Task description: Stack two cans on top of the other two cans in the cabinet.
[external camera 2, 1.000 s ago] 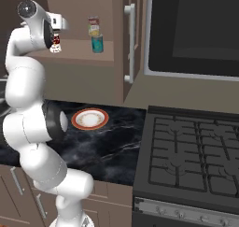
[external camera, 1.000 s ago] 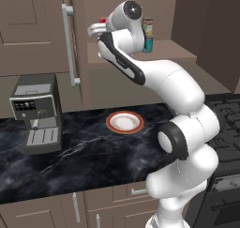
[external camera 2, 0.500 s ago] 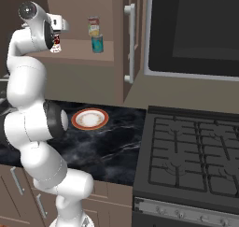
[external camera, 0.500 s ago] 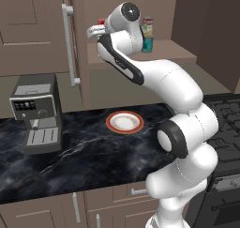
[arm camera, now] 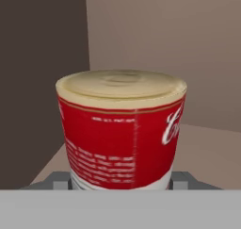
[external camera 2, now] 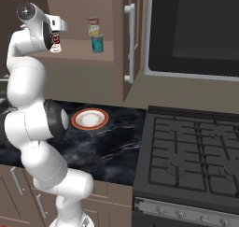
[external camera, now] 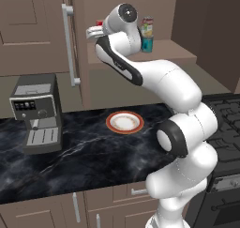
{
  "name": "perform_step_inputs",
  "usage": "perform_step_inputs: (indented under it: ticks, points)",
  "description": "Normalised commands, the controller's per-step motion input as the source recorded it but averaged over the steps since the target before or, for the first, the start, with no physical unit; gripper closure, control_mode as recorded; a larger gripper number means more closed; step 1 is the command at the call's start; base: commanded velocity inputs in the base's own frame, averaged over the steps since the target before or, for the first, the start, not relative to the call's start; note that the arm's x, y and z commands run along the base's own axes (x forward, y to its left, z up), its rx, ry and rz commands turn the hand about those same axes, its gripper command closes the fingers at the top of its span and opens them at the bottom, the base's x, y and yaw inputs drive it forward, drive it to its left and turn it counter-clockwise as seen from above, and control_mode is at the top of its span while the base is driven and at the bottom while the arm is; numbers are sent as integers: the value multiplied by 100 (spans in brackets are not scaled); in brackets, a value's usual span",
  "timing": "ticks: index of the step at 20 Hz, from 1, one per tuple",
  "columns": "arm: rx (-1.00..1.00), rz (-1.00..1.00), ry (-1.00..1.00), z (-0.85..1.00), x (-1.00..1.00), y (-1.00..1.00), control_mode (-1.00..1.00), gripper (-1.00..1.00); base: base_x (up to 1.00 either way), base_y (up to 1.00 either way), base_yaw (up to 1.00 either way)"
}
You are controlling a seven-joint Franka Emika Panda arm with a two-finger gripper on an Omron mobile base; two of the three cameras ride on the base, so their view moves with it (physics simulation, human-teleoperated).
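Observation:
My gripper (arm camera: 120,180) is shut on the red can with the pale lower half (arm camera: 123,134), one finger on each side of it. The hand (external camera: 95,32) reaches into the cabinet's shelf recess (external camera: 178,53), and the held can's red top (external camera: 99,23) peeks above it. The held can is the red-and-white can with a dark mark (external camera 2: 56,44) on the shelf (external camera 2: 79,57). To the right, the pale green can (external camera: 147,26) sits on the teal can (external camera: 147,44), also seen as a stack (external camera 2: 94,26) over teal (external camera 2: 97,44).
The cabinet door with its long silver handle (external camera: 70,44) is shut left of the recess. Below on the dark counter are a coffee machine (external camera: 37,112) and a plate (external camera: 124,122). A stove (external camera 2: 196,160) and a microwave (external camera 2: 196,30) lie to the right.

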Motion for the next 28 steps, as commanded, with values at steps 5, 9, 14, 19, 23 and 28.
perform_step_inputs:
  ticks: [5,9,14,19,23,28]
  points:
    - [0,0,0,-2,14,1,-100,100,0,0,0]
    - [0,0,0,-1,14,3,-100,100,0,0,0]
    - [0,0,0,-7,3,5,-100,100,0,0,0]
    - [0,0,1,-13,0,6,-100,100,0,0,0]
    - [0,0,0,-16,0,2,-100,100,0,0,0]
    - [0,0,0,-18,0,2,-100,-100,0,0,0]
